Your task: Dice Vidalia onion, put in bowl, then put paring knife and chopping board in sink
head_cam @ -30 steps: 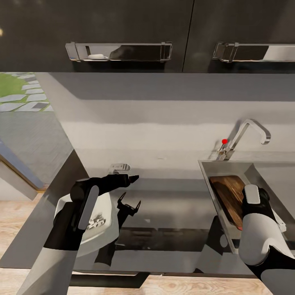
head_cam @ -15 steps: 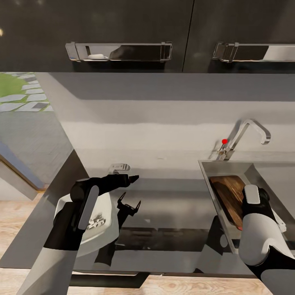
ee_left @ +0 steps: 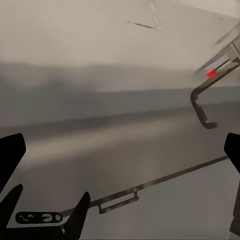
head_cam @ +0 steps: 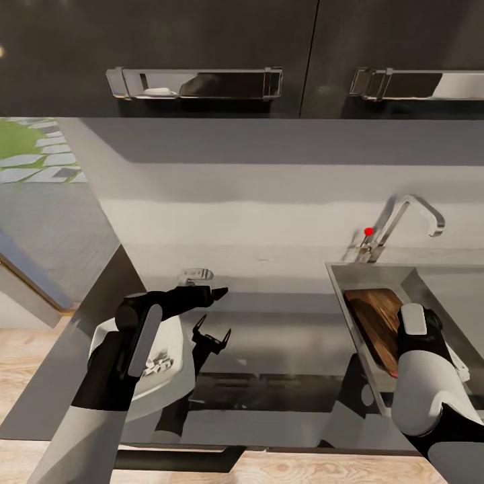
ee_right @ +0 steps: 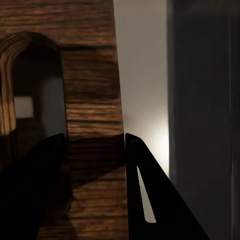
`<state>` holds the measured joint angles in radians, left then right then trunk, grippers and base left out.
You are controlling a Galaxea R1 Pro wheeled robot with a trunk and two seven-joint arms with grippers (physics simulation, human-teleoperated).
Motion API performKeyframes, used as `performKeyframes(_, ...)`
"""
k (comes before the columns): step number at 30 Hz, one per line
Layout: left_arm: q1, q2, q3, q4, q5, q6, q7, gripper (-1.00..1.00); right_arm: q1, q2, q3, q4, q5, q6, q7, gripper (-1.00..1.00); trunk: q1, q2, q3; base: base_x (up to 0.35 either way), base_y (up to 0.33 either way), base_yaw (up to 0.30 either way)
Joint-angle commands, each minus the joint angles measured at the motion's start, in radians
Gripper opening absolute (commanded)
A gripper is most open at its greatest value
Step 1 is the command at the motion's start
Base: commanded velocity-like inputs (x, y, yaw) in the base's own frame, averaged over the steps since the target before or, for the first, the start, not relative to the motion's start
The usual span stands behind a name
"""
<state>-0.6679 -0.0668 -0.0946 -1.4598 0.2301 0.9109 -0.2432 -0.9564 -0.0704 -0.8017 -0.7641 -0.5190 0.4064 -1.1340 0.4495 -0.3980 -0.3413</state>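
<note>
My right end effector (ee_right: 95,150) clamped on chopping board (head_cam: 374,317) edge, board down in sink (head_cam: 349,272). Left end effector (head_cam: 212,336) spread open over table (head_cam: 282,336), bowl (head_cam: 171,353) beside.

Both arms have glossy white shells over the lower segments and matte black joints and wrist sections. The left arm (head_cam: 128,349) carries a grey elongated inlay on its black link. The right arm (head_cam: 420,376) has a similar light grey oval inlay. The left gripper (head_cam: 216,292) is black, with tapered, pointed fingers (ee_left: 12,165)
</note>
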Motion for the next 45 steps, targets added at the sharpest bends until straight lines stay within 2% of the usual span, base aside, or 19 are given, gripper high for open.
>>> performKeyframes(1, -0.001, -0.001, 0.001, -0.001, -0.002, 0.005, -0.004, 1.0, -0.001, 0.0, -0.001, -0.001, -0.003, 0.008, -0.004, -1.0, 0.001, -0.002, -0.003, 0.0, 0.0, 0.0)
performKeyframes(15, -0.001, 0.0, 0.001, -0.001, -0.002, 0.005, -0.004, 1.0, -0.001, 0.0, -0.001, -0.001, -0.003, 0.009, -0.003, -1.0, 0.001, -0.002, -0.016, 0.0, 0.0, 0.0)
performKeyframes(32, -0.001, 0.0, 0.001, -0.001, -0.002, 0.005, -0.004, 1.0, -0.001, 0.0, -0.001, -0.001, -0.003, 0.01, -0.004, -1.0, 0.001, -0.002, -0.021, 0.0, 0.0, 0.0)
performKeyframes(33, -0.001, 0.0, 0.001, -0.001, -0.002, 0.005, -0.004, 1.0, -0.001, 0.0, -0.001, -0.001, -0.003, 0.01, -0.004, 1.0, 0.001, -0.002, -0.021, 0.0, 0.0, 0.0)
performKeyframes(45, -0.001, 0.0, 0.001, -0.001, -0.002, 0.005, -0.004, 1.0, -0.001, 0.0, -0.002, -0.001, -0.003, 0.011, -0.004, 1.0, 0.001, -0.002, -0.021, 0.0, 0.0, 0.0)
